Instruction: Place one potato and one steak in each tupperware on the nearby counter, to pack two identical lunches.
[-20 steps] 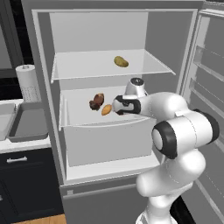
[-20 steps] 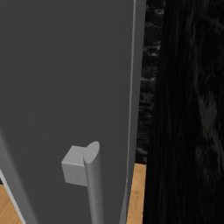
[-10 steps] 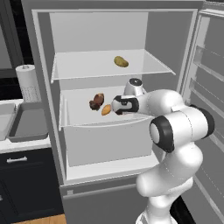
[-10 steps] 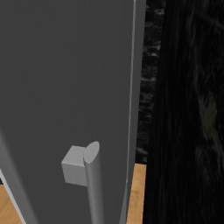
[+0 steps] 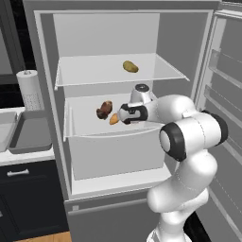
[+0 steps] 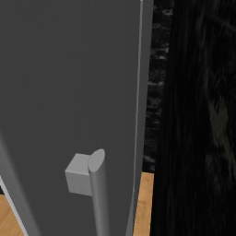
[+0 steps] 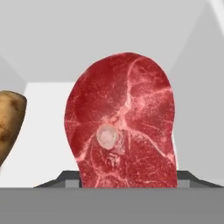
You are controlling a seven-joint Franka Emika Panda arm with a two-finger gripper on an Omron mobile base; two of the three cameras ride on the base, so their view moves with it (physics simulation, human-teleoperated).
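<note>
Compared with a second ago, little differs. The white arm holds the same reach into the open grey fridge, and the food on the middle glass shelf lies where it lay, so nothing has been lifted yet. The hand is at the near right of the shelf, level with the food. In the hand view the raw red marbled steak with a round white bone stands dead ahead. Its lower edge drops between the dark fingertips, which sit just beside its two sides. I cannot tell whether the hand is spread or pinching the steak, as the contact is hidden. A brown rough-skinned potato is just left of the steak and apart from it. In the left base view the dark red steak is on the middle shelf, with a tan lump at the fingertips, likely that potato. A second brown oval potato sits on the upper shelf, well apart. Judgement: this is the grasp step on the first steak, so the task is barely begun. The white marbled desk, far left, carries a shallow grey tray and a white paper towel roll. No food has reached it.
</note>
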